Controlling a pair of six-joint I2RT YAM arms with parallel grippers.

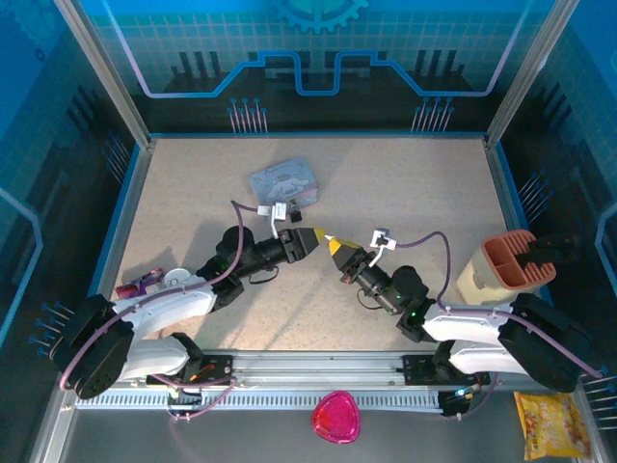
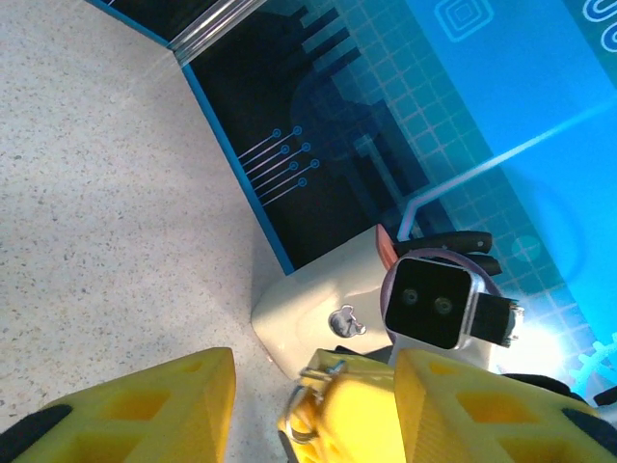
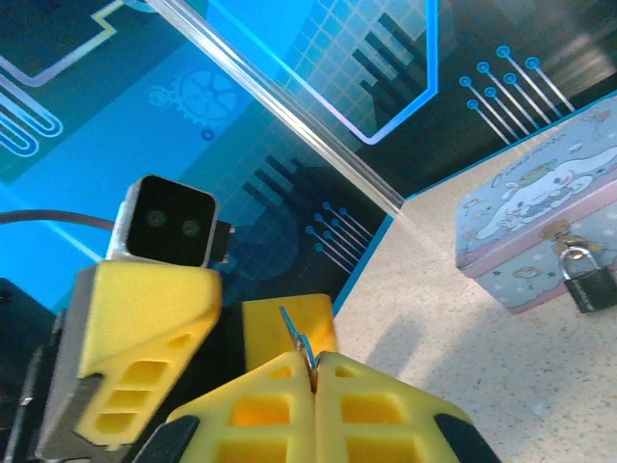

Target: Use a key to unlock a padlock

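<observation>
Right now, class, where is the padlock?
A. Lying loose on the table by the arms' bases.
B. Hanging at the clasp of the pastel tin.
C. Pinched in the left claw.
B: the right wrist view shows the padlock hanging at the clasp on the side of the pastel tin.

Left end effector [image 1: 310, 237] near tin [image 1: 285, 180]

Top view: high behind the arm bases [image 1: 183, 359], looking down on the whole table [image 1: 415, 193]. Wrist views: close behind own yellow fingers [image 2: 164, 405], low, facing each other. Shared between top and right wrist: the tin [image 1: 280, 178].
</observation>
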